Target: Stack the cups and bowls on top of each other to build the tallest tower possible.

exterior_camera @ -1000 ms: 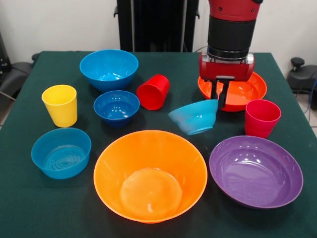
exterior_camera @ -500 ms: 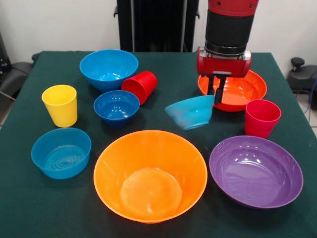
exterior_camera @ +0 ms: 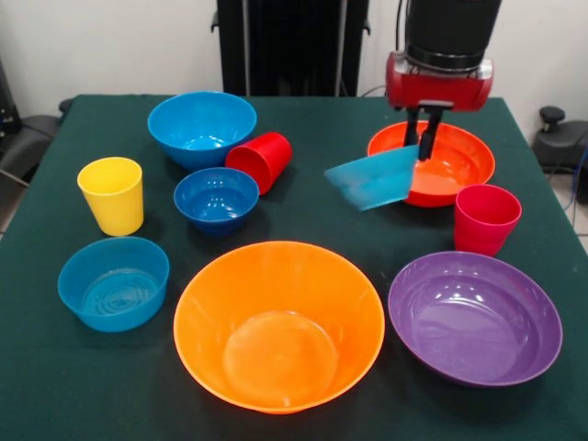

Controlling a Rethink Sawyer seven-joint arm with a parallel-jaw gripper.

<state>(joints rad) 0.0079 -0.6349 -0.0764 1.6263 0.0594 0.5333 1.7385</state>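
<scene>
My gripper [exterior_camera: 423,147] is shut on the rim of a light blue bowl [exterior_camera: 375,178] and holds it tilted in the air, beside the red-orange bowl [exterior_camera: 452,165]. A pinkish-red cup [exterior_camera: 485,219] stands upright in front of that bowl, and the purple bowl [exterior_camera: 474,317] sits at the near right. The huge orange bowl [exterior_camera: 278,323] is at the near middle. A red cup [exterior_camera: 261,161] lies on its side against the large blue bowl [exterior_camera: 202,128]. A small dark blue bowl [exterior_camera: 216,199], a yellow cup [exterior_camera: 112,195] and a blue bowl [exterior_camera: 114,281] stand at the left.
The dark green table [exterior_camera: 322,225] ends at the near edge below the orange bowl. The black pedestal [exterior_camera: 292,46] stands behind the table. A dark chair [exterior_camera: 23,138] and a black stand [exterior_camera: 559,138] sit off the table's sides.
My gripper has risen and moved back and right, lifting the light blue bowl higher. The red cup rolled left against the large blue bowl.
</scene>
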